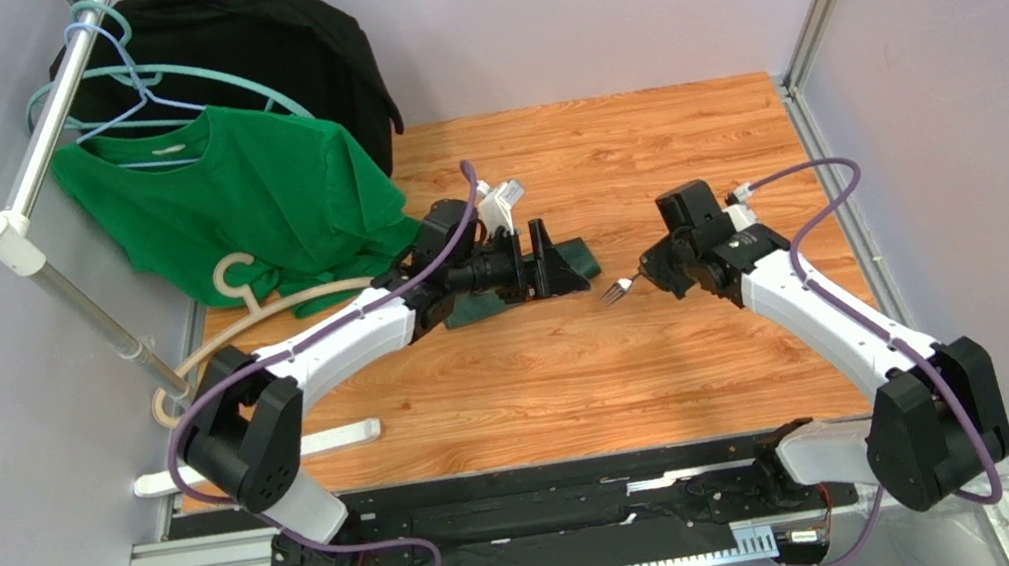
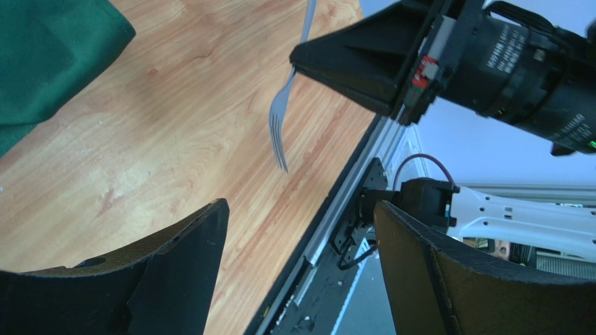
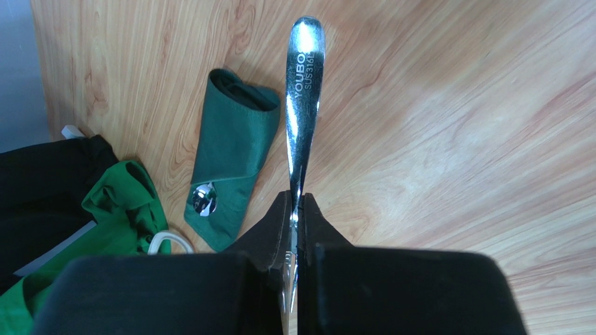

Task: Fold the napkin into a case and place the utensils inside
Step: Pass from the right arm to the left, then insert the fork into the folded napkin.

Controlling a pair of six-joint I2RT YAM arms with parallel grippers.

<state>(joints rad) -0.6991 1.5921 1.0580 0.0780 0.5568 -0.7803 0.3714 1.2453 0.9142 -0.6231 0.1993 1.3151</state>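
The napkin lies folded as a narrow dark green case (image 3: 234,143) on the wooden table, and a spoon bowl (image 3: 203,197) shows at its near end. In the top view the case (image 1: 477,312) sits partly under my left gripper (image 1: 557,269). That left gripper (image 2: 301,230) is open, with only table and rail between its fingers. A corner of the case (image 2: 49,56) shows at its upper left. My right gripper (image 3: 297,209) is shut on a steel fork (image 3: 305,91), just right of the case. The fork's tines (image 2: 279,129) hang in front of my left gripper. My right gripper (image 1: 649,272) faces the left one.
A bright green T-shirt (image 1: 231,197) and a black garment (image 1: 261,48) hang on a rack (image 1: 29,169) at the back left, reaching down beside the case. A cream hanger (image 1: 241,310) lies at the table's left edge. Metal rails (image 1: 826,156) border the table.
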